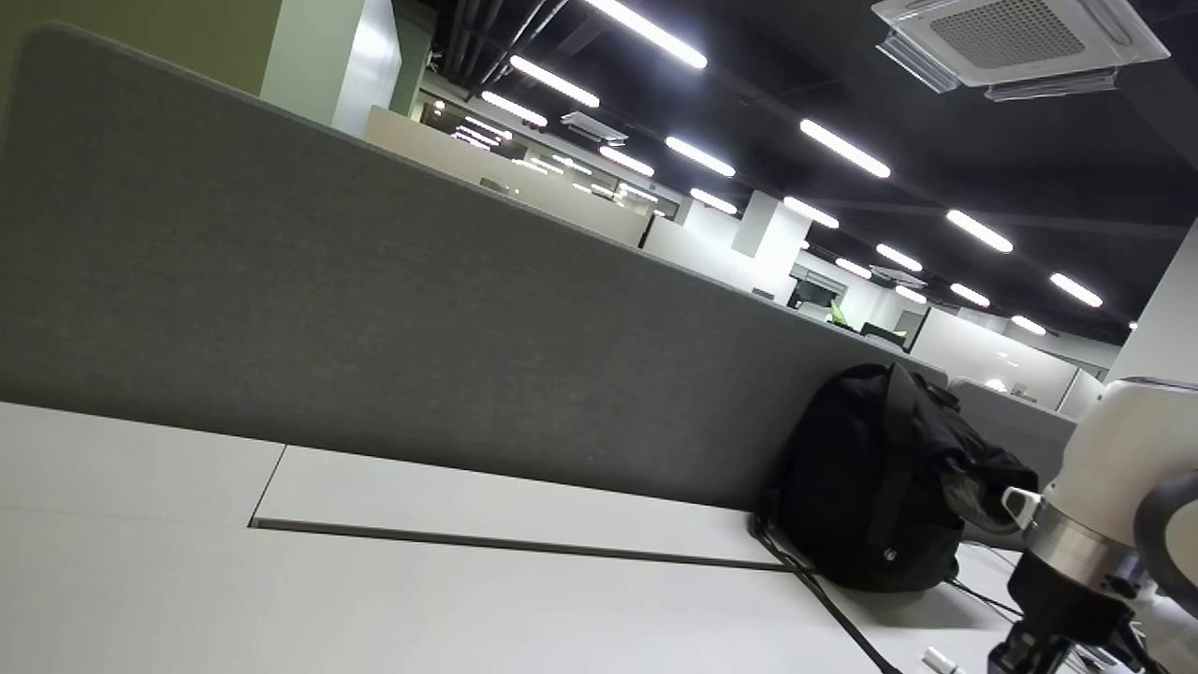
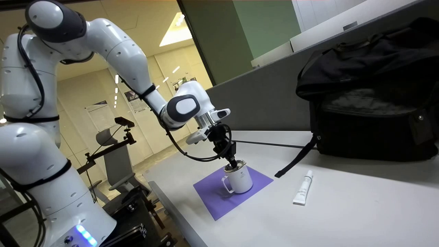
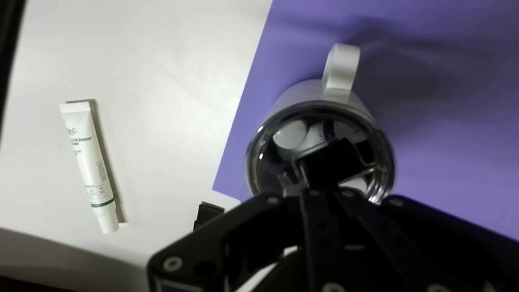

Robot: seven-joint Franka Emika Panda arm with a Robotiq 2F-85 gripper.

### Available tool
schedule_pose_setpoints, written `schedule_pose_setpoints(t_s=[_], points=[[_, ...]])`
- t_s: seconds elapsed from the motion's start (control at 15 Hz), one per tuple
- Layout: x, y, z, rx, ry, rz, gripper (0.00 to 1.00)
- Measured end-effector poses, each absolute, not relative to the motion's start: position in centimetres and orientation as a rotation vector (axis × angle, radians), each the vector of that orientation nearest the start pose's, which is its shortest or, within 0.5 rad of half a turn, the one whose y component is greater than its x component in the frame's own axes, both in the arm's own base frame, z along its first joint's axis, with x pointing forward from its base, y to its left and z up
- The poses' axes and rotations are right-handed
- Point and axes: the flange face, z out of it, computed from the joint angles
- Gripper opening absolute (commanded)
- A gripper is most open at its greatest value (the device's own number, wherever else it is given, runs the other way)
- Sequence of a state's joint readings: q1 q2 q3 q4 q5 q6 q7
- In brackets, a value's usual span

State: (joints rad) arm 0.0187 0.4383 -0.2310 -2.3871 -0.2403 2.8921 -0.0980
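Note:
A white mug (image 2: 240, 179) stands upright on a purple sheet (image 2: 215, 199), its handle (image 3: 342, 67) pointing away from my gripper in the wrist view. A clear, shiny lid (image 3: 263, 178) appears to cover its mouth; pale rounded shapes show through it or reflect in it. My gripper (image 3: 332, 162) is shut, its black fingertips together over the mouth of the mug, at or just inside the rim. They hide part of the lid, and whether they press on it I cannot tell. Nothing shows between the fingers. In an exterior view the gripper (image 1: 1029, 655) is cut off by the bottom edge.
A white tube (image 2: 303, 189) lies on the white table (image 2: 360, 209), apart from the sheet. Behind it sits a large black backpack (image 2: 374, 99) whose strap (image 2: 296, 159) trails onto the tabletop. A grey partition (image 1: 421, 309) runs along the back.

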Motion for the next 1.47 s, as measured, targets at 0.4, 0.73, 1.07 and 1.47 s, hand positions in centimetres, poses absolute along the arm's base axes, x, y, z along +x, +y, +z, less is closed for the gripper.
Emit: schedule_pose_setpoints(t_s=[0.4, 0.73, 1.07, 1.47], points=[[49.6, -10.1, 15.3, -3.286, -0.189, -0.118, 0.00], [50.8, -10.0, 20.3, -3.213, -0.141, -0.279, 0.33], [50.7, -10.7, 23.6, -3.187, -0.135, -0.306, 0.67], [49.9, -11.6, 24.4, -3.119, -0.096, -0.219, 1.00]])
